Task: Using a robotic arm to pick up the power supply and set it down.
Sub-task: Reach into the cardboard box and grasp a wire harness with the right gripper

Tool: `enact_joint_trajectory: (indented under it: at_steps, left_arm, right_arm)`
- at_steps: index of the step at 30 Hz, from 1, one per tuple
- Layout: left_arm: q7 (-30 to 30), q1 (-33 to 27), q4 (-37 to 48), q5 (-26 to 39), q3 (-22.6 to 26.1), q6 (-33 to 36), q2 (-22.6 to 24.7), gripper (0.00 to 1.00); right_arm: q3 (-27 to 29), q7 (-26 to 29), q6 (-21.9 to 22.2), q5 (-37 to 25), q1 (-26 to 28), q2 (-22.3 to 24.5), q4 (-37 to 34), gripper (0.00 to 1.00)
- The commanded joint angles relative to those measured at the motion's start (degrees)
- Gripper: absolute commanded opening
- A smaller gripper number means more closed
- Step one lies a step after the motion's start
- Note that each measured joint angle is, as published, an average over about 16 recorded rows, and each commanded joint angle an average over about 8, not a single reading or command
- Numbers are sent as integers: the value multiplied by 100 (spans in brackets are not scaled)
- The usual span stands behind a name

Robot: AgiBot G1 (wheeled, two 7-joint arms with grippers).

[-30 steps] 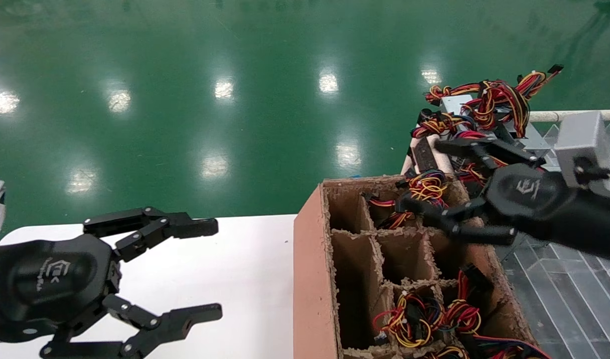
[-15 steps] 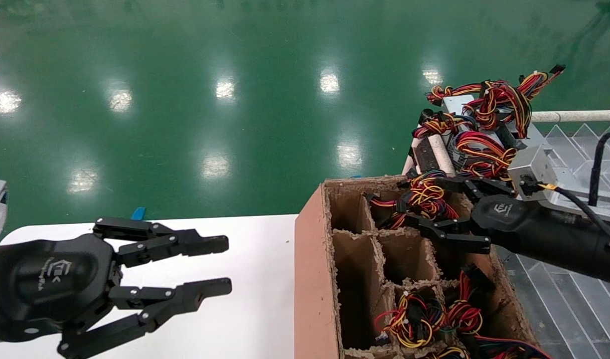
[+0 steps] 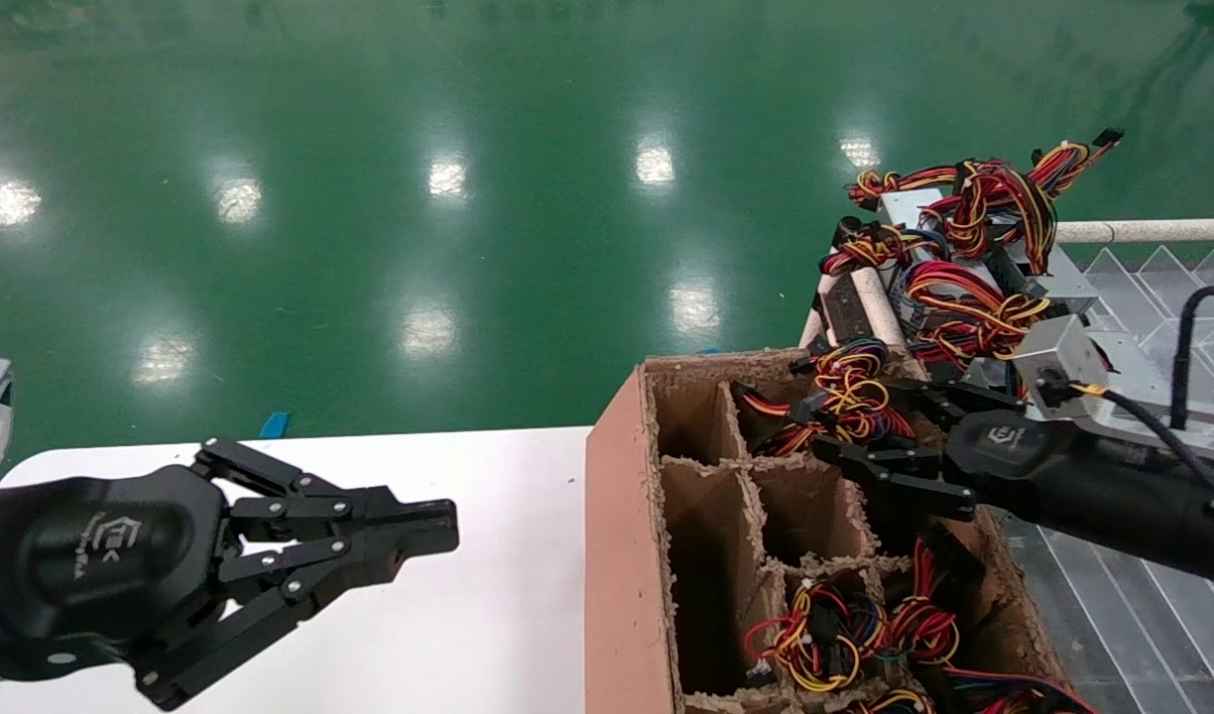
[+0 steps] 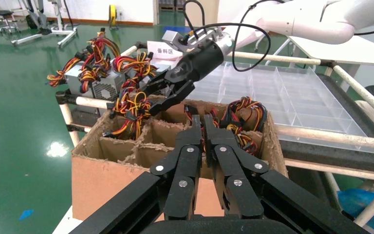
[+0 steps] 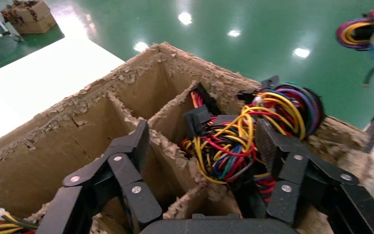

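Observation:
Several grey power supplies (image 3: 905,210) with red, yellow and black wires lie piled on the rack behind the brown divided cardboard box (image 3: 622,535); the left wrist view shows this power supply pile (image 4: 100,84) too. My right gripper (image 3: 850,421) hangs open over the box's far cells. Its fingers (image 5: 135,142) straddle a divider and a wire bundle (image 5: 233,141). The unit below that bundle is hidden in its cell. My left gripper (image 3: 438,526) is shut on nothing above the white table, and its closed fingertips (image 4: 200,124) point at the box.
More wire bundles (image 3: 835,625) fill the box's near cells. A clear compartment tray (image 3: 1143,595) lies right of the box behind a white pipe rail (image 3: 1143,230). The white table (image 3: 488,595) lies left of the box, green floor beyond.
My left gripper has closed from wide open to shut. The right gripper came down to the box's far cells, narrowing somewhat around the wire bundle.

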Motion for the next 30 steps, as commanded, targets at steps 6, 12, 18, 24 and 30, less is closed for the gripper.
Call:
enact_joint_trajectory:
  at_steps: [6, 12, 18, 24, 30]
  left_arm:
    - [0, 0, 0, 0, 0, 0, 0, 0]
    - [0, 0, 0, 0, 0, 0, 0, 0]
    - [0, 0, 0, 0, 0, 0, 0, 0]
    - [0, 0, 0, 0, 0, 0, 0, 0]
    - [0, 0, 0, 0, 0, 0, 0, 0]
  right_arm:
    - [-15, 28, 46, -30, -53, 16, -30, 0]
    - [-111, 7, 92, -204, 13, -51, -127, 0]
    - [-166, 24, 88, -305, 82, -64, -129, 0]
    - [-129, -3, 109, -254, 64, -69, -111, 0]
    - [-94, -30, 104, -205, 79, -73, -47, 0]
